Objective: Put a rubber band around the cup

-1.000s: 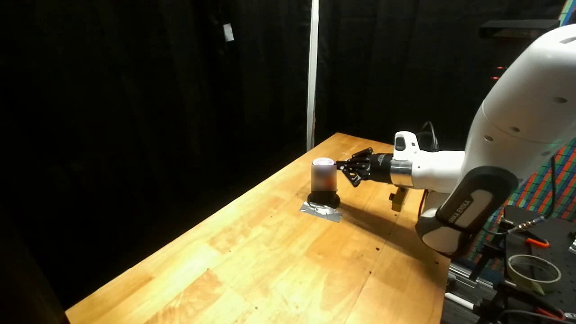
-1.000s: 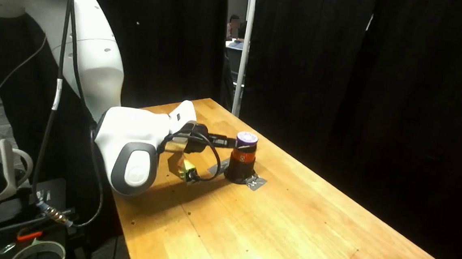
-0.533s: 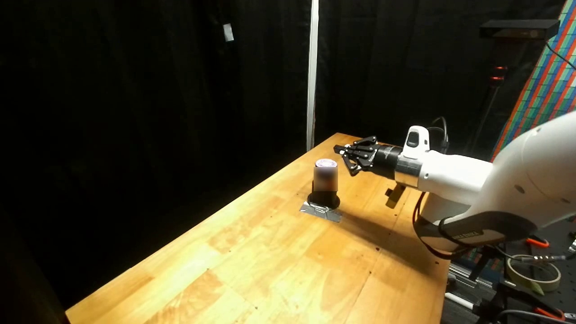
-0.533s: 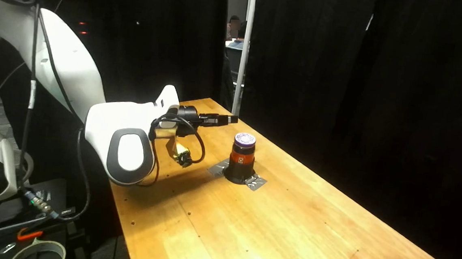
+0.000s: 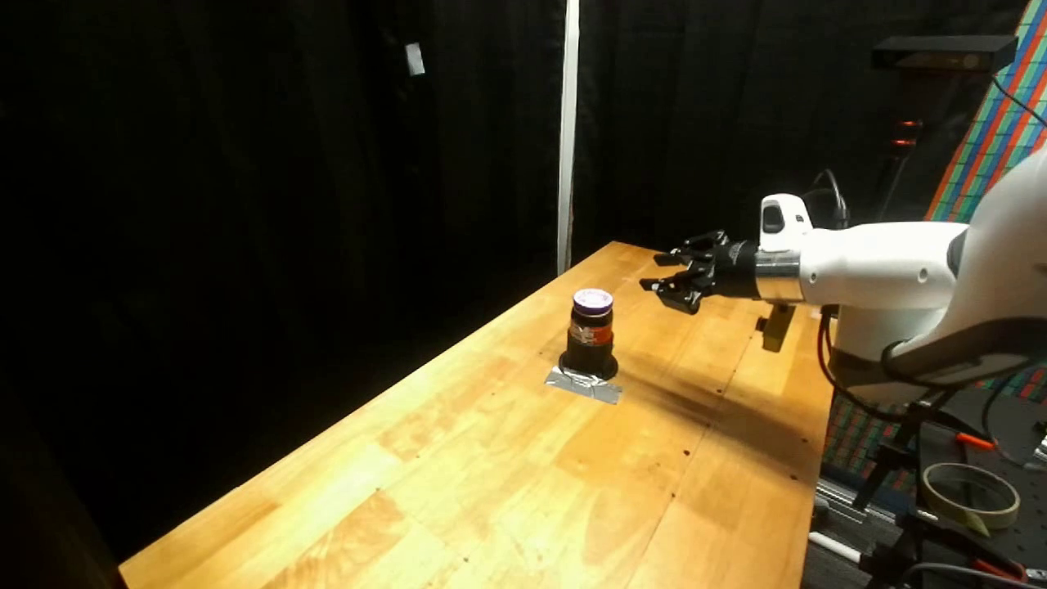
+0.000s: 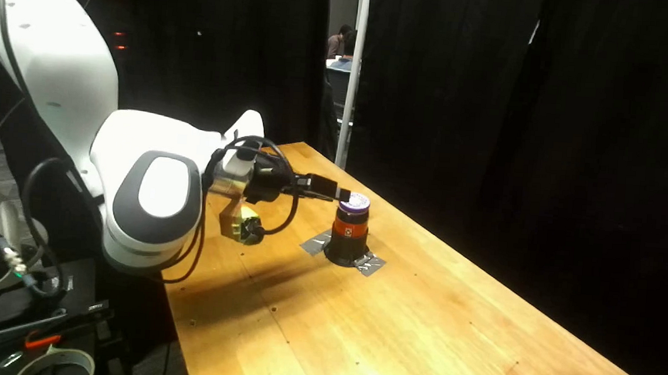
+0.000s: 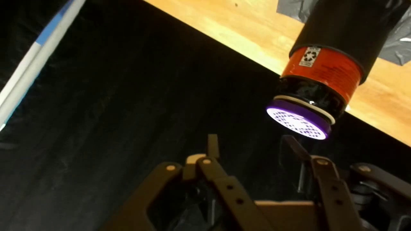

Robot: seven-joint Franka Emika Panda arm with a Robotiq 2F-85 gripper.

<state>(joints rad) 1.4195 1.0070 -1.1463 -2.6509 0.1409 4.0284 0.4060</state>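
Note:
The cup is a dark jar with an orange label and a purple lid. It stands upright in a black holder in both exterior views (image 5: 591, 327) (image 6: 350, 227). In the wrist view the cup (image 7: 324, 69) is at the upper right. A pale band, apparently the rubber band (image 7: 307, 106), runs around it just under the lid. My gripper (image 5: 659, 272) is open with nothing between its fingers, apart from the cup, near lid height. In the wrist view my gripper (image 7: 252, 146) shows its fingertips wide apart, with the lid above the right one.
Grey tape (image 5: 583, 384) fixes the black holder (image 6: 344, 250) to the wooden table (image 5: 523, 474). A black curtain (image 5: 286, 164) hangs beyond the table edge. A tape roll (image 5: 971, 496) lies on a cart beside the table.
One second ago my gripper was shut with its tips at the cup's upper side. It rose while shut, then drew back from the cup and opened. The cup stayed in place.

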